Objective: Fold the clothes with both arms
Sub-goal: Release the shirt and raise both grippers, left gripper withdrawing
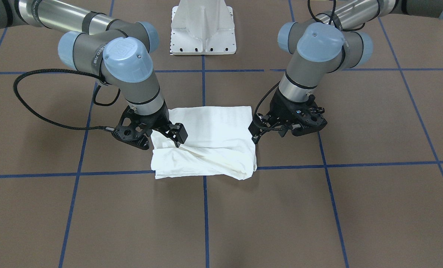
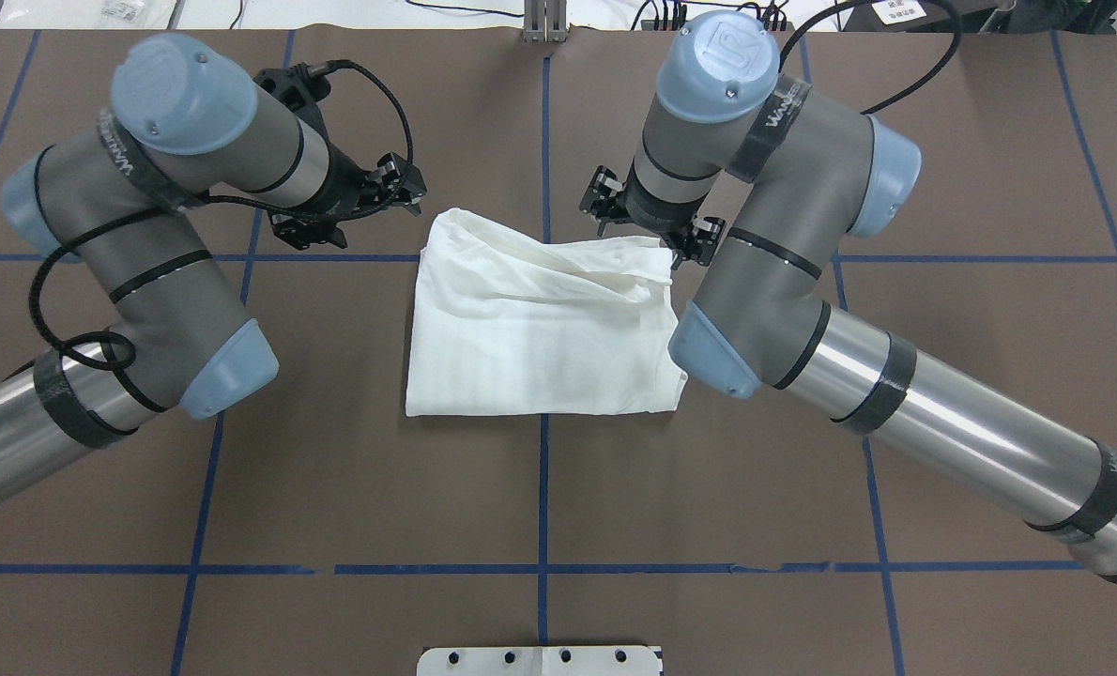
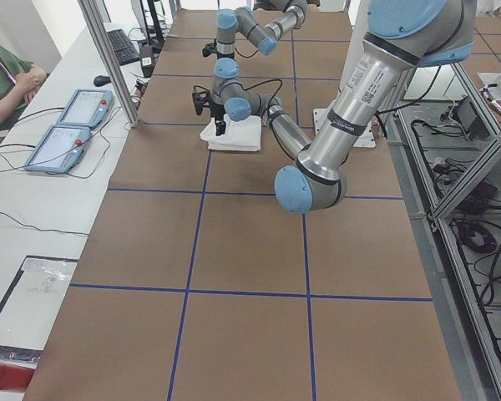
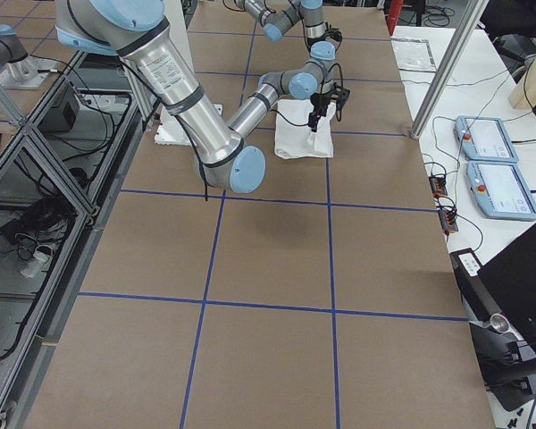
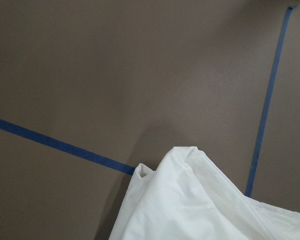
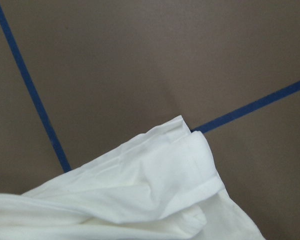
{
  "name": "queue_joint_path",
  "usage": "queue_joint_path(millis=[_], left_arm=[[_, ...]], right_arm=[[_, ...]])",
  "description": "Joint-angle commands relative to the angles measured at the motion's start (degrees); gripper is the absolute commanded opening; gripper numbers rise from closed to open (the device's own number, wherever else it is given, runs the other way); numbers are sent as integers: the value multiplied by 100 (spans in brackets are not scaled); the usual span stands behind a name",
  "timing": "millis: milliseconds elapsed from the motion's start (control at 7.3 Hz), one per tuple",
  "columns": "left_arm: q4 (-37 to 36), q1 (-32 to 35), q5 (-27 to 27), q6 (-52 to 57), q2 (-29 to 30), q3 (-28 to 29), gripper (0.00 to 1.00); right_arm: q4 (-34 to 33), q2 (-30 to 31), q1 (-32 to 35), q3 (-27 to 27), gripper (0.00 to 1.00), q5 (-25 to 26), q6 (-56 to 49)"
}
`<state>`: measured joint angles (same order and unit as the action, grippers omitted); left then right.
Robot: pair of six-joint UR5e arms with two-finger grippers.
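Note:
The clothes (image 1: 206, 141) lie as a white folded bundle in the middle of the brown table (image 1: 355, 208), flat toward the robot and rumpled with a rolled ridge on the far side (image 2: 558, 268). My left gripper (image 1: 254, 134) hovers just off the cloth's far corner on my left (image 2: 404, 183), fingers apart, open and holding nothing. My right gripper (image 1: 177, 136) hangs over the opposite far corner (image 2: 600, 197), also open. Each wrist view shows only a loose cloth corner (image 5: 200, 205) (image 6: 155, 190) resting on the table, with no fingers in sight.
The white metal pedestal base (image 1: 203, 33) stands at the robot's side of the table. Blue tape lines (image 2: 542, 488) cross the surface. A person (image 3: 4, 67) sits at a side desk with two control tablets (image 3: 67, 125).

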<state>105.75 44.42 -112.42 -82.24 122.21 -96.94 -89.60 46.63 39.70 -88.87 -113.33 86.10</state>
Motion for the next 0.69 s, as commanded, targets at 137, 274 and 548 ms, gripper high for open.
queue_joint_path(millis=[137,274,548], left_arm=[[-28,495,-252,1031,-793,-465,100],[-28,697,-384,1296,-995,-588,100],[-37,857,-456,1474,-1085,-624,100]], right_arm=[[13,-283,-673,438,100,637,-6],[39,-686,-674,998,100,654,3],[101,-1128,-665,1714,100,733,-136]])
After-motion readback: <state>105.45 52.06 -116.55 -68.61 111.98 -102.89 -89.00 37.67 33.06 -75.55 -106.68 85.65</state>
